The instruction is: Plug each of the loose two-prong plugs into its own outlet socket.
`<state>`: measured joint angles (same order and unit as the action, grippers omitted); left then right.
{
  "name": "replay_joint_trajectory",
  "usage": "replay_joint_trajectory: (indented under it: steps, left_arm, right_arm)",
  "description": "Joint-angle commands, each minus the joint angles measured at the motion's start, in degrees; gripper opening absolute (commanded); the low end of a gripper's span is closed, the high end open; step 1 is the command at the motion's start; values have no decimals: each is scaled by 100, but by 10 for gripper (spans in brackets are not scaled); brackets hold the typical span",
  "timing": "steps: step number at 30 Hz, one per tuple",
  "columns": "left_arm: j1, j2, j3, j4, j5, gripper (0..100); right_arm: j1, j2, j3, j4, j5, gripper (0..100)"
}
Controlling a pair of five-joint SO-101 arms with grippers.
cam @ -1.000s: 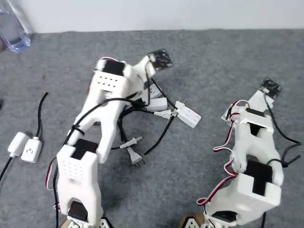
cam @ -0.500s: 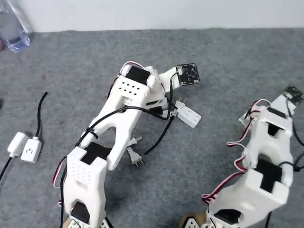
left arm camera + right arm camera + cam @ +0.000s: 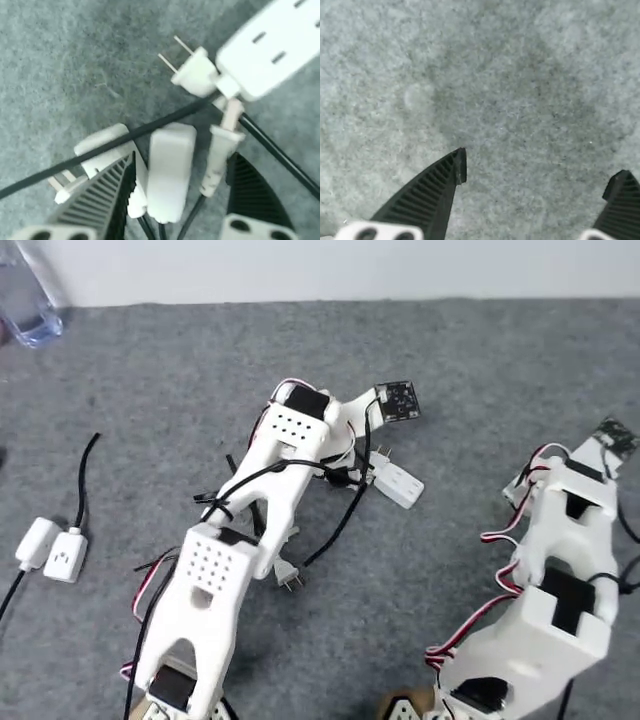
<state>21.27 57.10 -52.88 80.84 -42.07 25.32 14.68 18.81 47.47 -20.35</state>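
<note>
Black cord (image 3: 150,126) across left tool (image 3: 182,162), plugs (image 3: 196,76) crowding

The white outlet block (image 3: 402,485) lies flat on the grey carpet mid-table, slots facing up. At its end sits a white two-prong plug (image 3: 194,76), prongs bare and pointing away from the block. Just beside that, a white rectangular socket body (image 3: 170,170) and a slim plug (image 3: 220,150) lie side by side on black cords. Nearer the table's front lies a loose plug (image 3: 288,576), prongs exposed. Far left, a rounded white piece (image 3: 38,540) and a small socket (image 3: 64,558) lie touching.
</note>
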Motion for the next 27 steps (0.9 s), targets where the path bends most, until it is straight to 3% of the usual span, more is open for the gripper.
replay_joint_trajectory:
  steps: [1, 8, 17, 27]
  left_arm:
    - [53, 527, -1508, 598, 114, 280]
    - [44, 1697, -3213, 1275, 756, 280]
    - [-352, 2022, -3512, 1732, 765, 274]
    - [-334, 2048, -3486, 1916, 334, 31]
  right_arm:
    - [-75, -48, -316, 66, -26, 424]
    - [-84, -48, -316, 66, -18, 424]
    - [-171, -57, -299, 75, -9, 424]
    - [-171, -57, -299, 75, -9, 424]
